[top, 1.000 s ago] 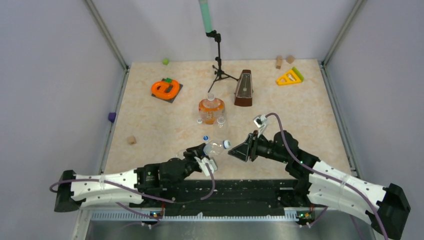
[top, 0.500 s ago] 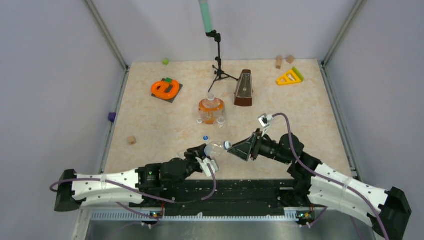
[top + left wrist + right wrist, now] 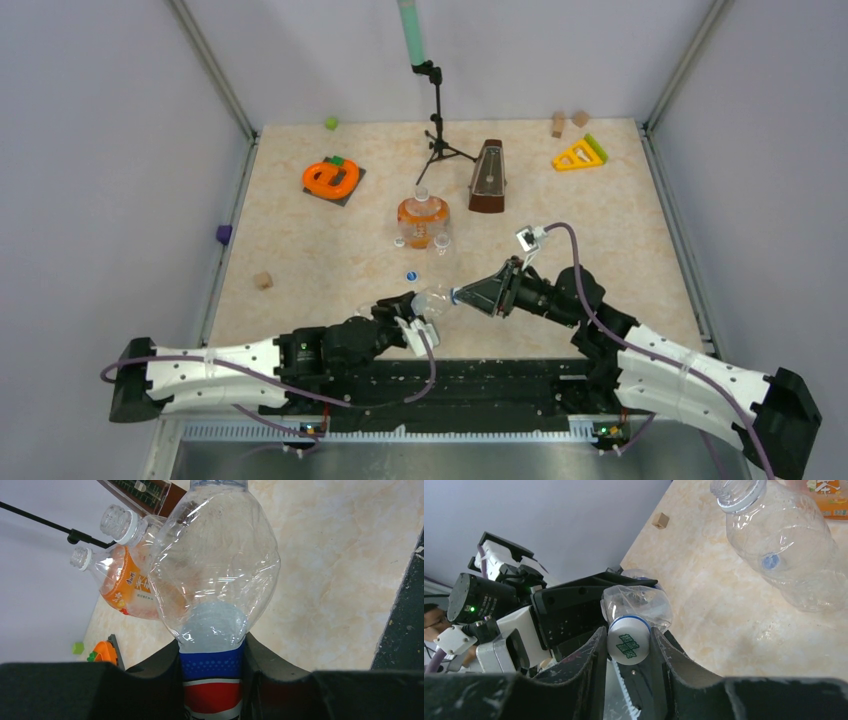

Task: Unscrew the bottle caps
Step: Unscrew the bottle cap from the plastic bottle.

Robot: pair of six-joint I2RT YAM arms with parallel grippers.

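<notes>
A clear bottle with a blue and red label is held tilted above the near table, and my left gripper is shut on its labelled body. Its white cap with green print sits between the fingers of my right gripper, which is shut on it. The squat orange bottle and a plain clear bottle stand uncapped mid-table. A small blue cap lies on the table between them and the held bottle.
A brown metronome and a black tripod stand are behind the bottles. An orange ring toy lies far left, a yellow triangle far right. Wooden blocks lie at the left and the back right.
My right gripper has risen a little at the held bottle's neck, and its fingers have closed on the cap. The left gripper has kept its grip on the bottle.
</notes>
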